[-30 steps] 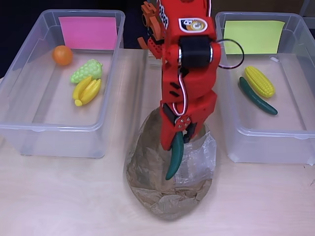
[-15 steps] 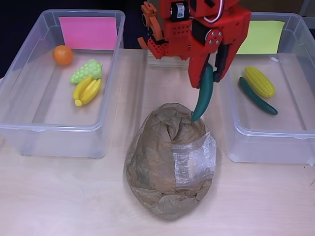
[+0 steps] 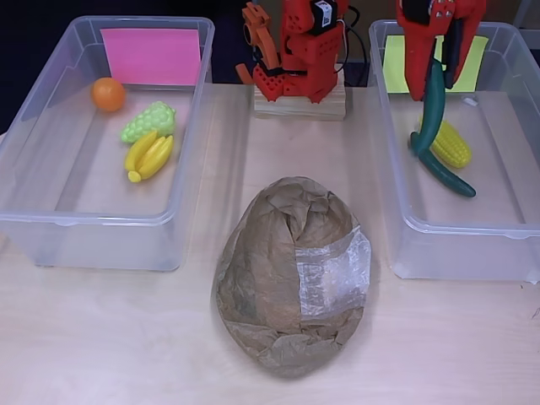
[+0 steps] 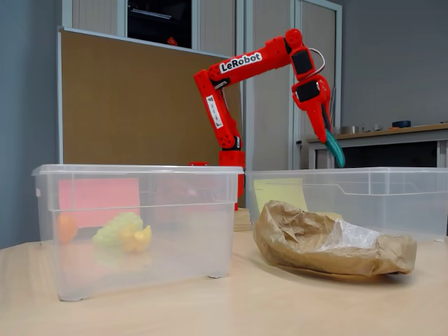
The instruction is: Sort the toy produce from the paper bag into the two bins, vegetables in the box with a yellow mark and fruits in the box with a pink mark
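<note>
My red gripper (image 3: 434, 83) hangs over the right bin (image 3: 506, 245), the one with the yellow mark (image 3: 460, 61), and is shut on the top of a long green curved toy vegetable (image 3: 427, 122) that dangles above the bin's floor. The fixed view shows the gripper (image 4: 326, 134) above the bin's rim and the green vegetable's lower tip about level with it. A yellow corn cob (image 3: 447, 142) and a dark green cucumber (image 3: 445, 175) lie in this bin. The brown paper bag (image 3: 291, 274) lies crumpled in the middle of the table.
The left bin (image 3: 34, 228) carries a pink mark (image 3: 152, 56) and holds an orange (image 3: 108, 94), green grapes (image 3: 148, 121) and bananas (image 3: 149, 155). The arm's base (image 3: 299, 72) stands on a wooden block between the bins at the back.
The gripper lifted the green vegetable out of the paper bag and swung it up and right, from over the bag to over the yellow-marked bin.
</note>
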